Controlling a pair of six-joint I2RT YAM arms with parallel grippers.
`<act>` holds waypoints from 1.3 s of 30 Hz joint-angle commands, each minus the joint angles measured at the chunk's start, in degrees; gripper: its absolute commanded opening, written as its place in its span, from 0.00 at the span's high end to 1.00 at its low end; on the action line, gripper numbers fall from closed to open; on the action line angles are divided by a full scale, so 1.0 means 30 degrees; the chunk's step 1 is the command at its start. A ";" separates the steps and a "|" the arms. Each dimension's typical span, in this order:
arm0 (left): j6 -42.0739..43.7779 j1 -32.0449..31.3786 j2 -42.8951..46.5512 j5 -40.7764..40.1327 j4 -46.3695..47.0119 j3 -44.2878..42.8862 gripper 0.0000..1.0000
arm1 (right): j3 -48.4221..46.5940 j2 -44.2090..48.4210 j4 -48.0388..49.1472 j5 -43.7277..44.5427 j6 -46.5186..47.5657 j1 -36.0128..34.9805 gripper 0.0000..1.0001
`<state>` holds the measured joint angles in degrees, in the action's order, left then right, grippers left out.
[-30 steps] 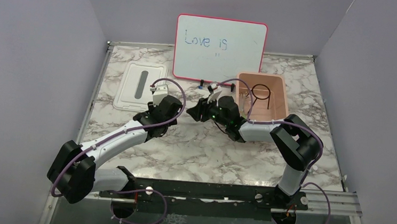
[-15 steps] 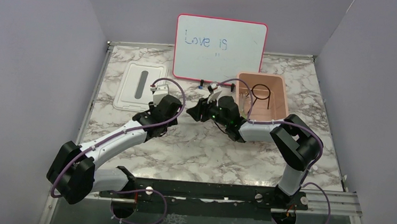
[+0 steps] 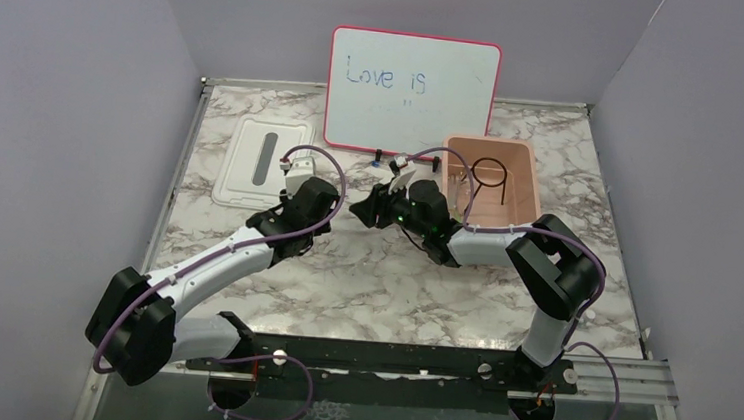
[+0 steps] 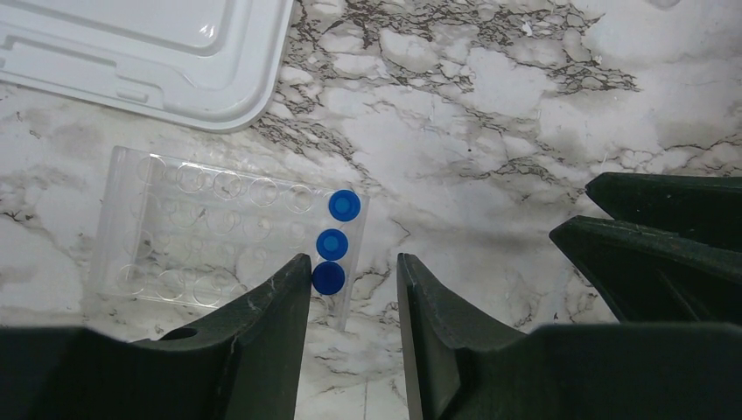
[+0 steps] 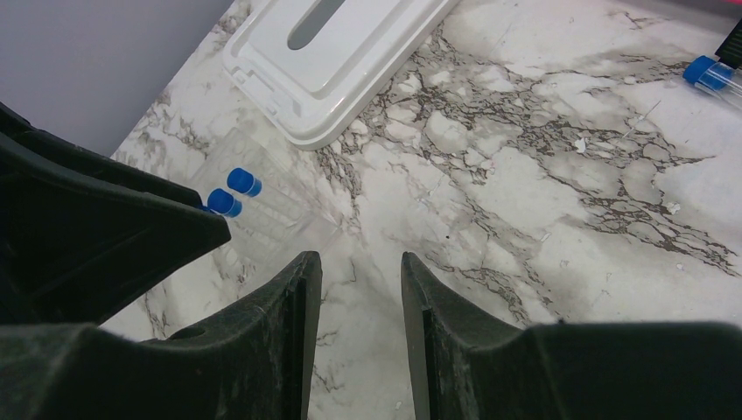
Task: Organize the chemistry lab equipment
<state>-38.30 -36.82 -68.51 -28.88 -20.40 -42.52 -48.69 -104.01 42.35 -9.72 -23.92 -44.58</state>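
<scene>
A clear tube rack (image 4: 219, 236) stands on the marble with three blue-capped tubes (image 4: 332, 244) in its right end. My left gripper (image 4: 354, 271) is open just above it, and the nearest cap lines up with the inner edge of its left finger in the wrist view. In the top view the left gripper (image 3: 336, 205) and right gripper (image 3: 358, 210) nearly meet tip to tip. My right gripper (image 5: 360, 267) is open and empty over bare marble, right of the rack (image 5: 262, 219). One loose blue-capped tube (image 5: 713, 74) lies by the whiteboard. The black wire ring (image 3: 488, 172) lies in the pink tub (image 3: 522, 187).
The white lid (image 3: 261, 161) lies at the back left, close behind the rack, and also shows in the left wrist view (image 4: 157, 52). The pink-framed whiteboard (image 3: 412, 93) stands at the back. The right gripper's fingers (image 4: 665, 236) sit just right of the left gripper.
The left arm has shifted very slightly. Nothing else has visibly changed.
</scene>
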 commanded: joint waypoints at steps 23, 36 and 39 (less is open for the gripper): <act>-0.0093 0.0378 0.1684 -0.0764 -0.0793 0.0932 0.82 | -0.0053 -0.0180 0.0430 0.0338 0.0297 -0.0112 0.58; -0.0525 0.0385 0.2131 -0.0860 -0.1578 0.1446 0.83 | -0.0082 -0.0168 0.0364 0.0342 0.0265 -0.0121 0.58; -0.0591 0.0382 0.2211 -0.0862 -0.1680 0.1458 0.82 | -0.0086 -0.0189 0.0357 0.0338 0.0262 -0.0119 0.58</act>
<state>-39.24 -35.94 -62.89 -30.06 -23.31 -38.85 -48.69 -104.01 42.35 -9.72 -23.92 -44.58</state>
